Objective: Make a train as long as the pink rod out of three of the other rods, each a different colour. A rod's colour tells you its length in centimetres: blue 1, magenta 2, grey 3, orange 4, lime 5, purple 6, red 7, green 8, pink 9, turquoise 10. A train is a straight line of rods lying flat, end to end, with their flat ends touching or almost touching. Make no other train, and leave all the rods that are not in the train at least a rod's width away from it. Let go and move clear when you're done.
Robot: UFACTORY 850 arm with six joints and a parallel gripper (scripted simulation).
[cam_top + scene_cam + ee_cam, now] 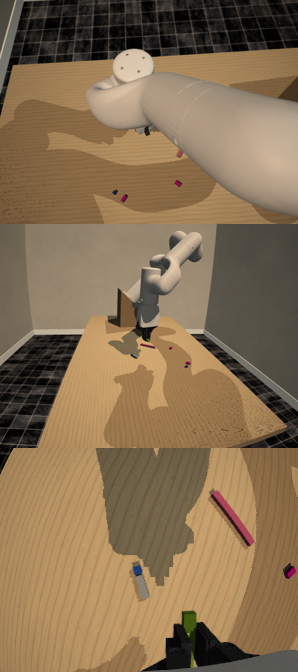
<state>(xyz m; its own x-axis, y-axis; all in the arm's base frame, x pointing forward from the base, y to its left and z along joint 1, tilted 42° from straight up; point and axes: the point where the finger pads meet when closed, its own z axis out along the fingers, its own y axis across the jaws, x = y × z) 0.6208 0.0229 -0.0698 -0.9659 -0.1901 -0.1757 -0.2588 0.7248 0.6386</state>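
My gripper (187, 639) is shut on a lime rod (189, 631), held above the table; it also shows in the exterior view (148, 340) under the wrist. The pink rod (232, 518) lies flat on the table, ahead and to the right in the wrist view, and shows in the exterior view (147, 346). A blue rod (137, 569) and a grey rod (141, 587) lie end to end, touching, to the left of the lime rod; they show as one short line in the exterior view (134, 356). In the top view the arm hides most of this.
A magenta rod (170, 347) lies to the right of the pink rod. Another magenta rod (187, 363) and a second blue rod (186, 366) lie close together further right. A wooden wedge block (125, 308) stands at the table's back.
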